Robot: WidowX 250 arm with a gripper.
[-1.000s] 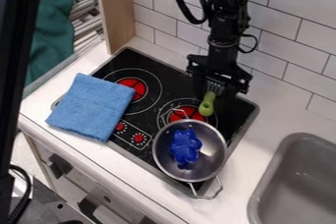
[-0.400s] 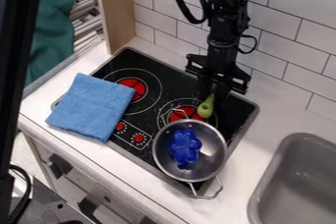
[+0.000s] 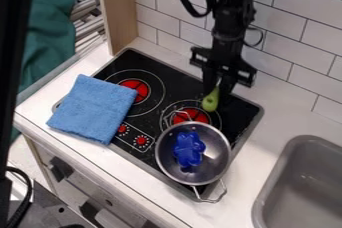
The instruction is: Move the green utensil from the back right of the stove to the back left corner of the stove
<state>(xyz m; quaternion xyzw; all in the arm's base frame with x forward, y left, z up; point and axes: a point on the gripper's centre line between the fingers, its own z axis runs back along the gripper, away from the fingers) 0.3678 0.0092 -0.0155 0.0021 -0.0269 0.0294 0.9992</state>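
The black gripper (image 3: 219, 88) hangs over the back right of the black stove (image 3: 179, 88), shut on a green-handled utensil (image 3: 210, 102). Its green handle points down toward the front, over the rear edge of the right burner; the utensil's other end is hidden between the fingers. Just in front stands a metal pan (image 3: 215, 157) with a wire handle at each end. A blue toy (image 3: 189, 149) lies inside the pan. On the stove's left front a folded blue cloth (image 3: 93, 108) covers part of the surface and overlaps the counter's edge.
A grey sink (image 3: 300, 184) is set into the white counter (image 3: 257, 147) on the right. White wall tiles (image 3: 294, 47) rise behind the stove, and a wooden panel (image 3: 120, 9) stands at the back left.
The gripper has closed around the utensil, whose grey tined part showed at first. The green handle has since shifted slightly up in the view with the gripper. Pan, toy and cloth have stayed put.
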